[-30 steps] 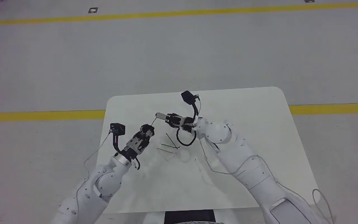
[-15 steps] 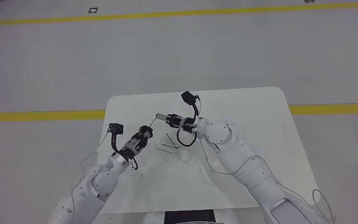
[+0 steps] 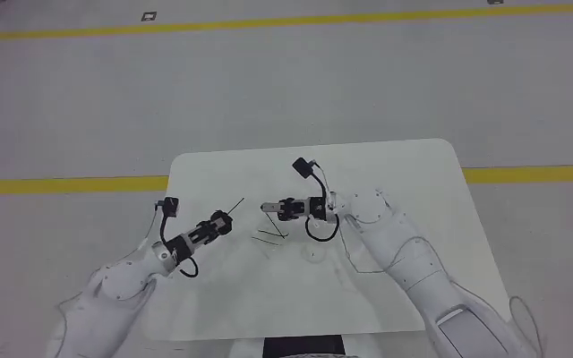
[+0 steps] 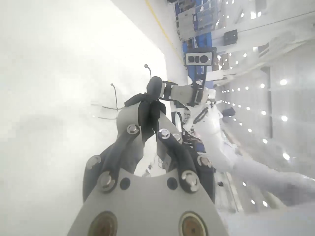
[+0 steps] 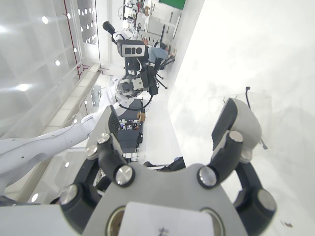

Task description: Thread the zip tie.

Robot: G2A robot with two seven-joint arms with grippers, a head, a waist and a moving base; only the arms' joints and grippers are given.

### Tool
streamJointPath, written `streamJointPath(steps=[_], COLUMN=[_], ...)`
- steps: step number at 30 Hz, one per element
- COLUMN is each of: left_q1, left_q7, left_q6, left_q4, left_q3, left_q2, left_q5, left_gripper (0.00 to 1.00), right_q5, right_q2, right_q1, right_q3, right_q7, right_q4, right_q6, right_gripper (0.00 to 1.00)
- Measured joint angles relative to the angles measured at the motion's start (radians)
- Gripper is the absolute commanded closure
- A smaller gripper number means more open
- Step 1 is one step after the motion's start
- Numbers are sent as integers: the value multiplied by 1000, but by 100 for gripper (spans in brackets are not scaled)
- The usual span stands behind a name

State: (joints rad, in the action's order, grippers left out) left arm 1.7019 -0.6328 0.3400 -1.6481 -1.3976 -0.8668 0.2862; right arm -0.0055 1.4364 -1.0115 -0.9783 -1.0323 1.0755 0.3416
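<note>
Since a second ago the left gripper (image 3: 226, 219) has drawn back toward the frame's lower left, away from the right gripper (image 3: 269, 208). In the top view the zip tie (image 3: 236, 206) juts from its tip over the bench (image 3: 403, 170), with loose ties (image 3: 269, 235) just below centre. Left wrist view: its fingers (image 4: 134, 114) are pressed together, clamped on the tie. Right wrist view: the fingers (image 5: 225, 119) are spread wide apart.

Right hand (image 5: 169, 110) spread wide, zip tie (image 5: 247, 98) beyond

Pinches a zip tie (image 3: 237, 206) in the left end effector (image 3: 227, 218), holds the right end effector (image 3: 266, 208) with fingers (image 5: 222, 119) wide apart, points both wrists toward each other
</note>
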Motion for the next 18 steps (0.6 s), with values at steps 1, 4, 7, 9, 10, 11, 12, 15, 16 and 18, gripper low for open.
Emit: streamJointPath(steps=[1,4,7,9,10,11,12,15,16,18], left_q1=[0,-2,-2,-2,-2,-2,-4,-19,-23,-27], left_q7=[-41,-102,-88,-88,-89,-89,-89,-123,-154,-246], left_q6=[0,0,0,0,0,0,-4,-5,-1,1], left_q4=[7,15,14,14,14,14,17,47,57,79], left_q3=[-12,-23,-22,-22,-22,-21,-17,4,7,3], left_q2=[-5,-10,-9,-9,-9,-9,-10,-12,-13,-13], left_q5=[29,60,56,56,56,56,52,58,84,163], left_gripper=[100,100,100,100,100,100,100,100,100,100], right_q5=[16,32,30,30,30,30,37,116,154,238], right_q2=[2,4,4,4,4,4,4,4,5,8], right_q1=[8,15,14,14,14,14,10,1,5,19], right_q3=[9,17,17,16,16,16,17,15,14,13], right_q7=[-21,-47,-44,-44,-44,-44,-43,-96,-130,-204], right_q4=[-8,-16,-15,-15,-15,-15,-17,-35,-44,-77], right_q6=[-1,-2,-2,-2,-2,-2,-4,-2,-2,-1], right_gripper=[0,0,0,0,0,0,0,0,0,0])
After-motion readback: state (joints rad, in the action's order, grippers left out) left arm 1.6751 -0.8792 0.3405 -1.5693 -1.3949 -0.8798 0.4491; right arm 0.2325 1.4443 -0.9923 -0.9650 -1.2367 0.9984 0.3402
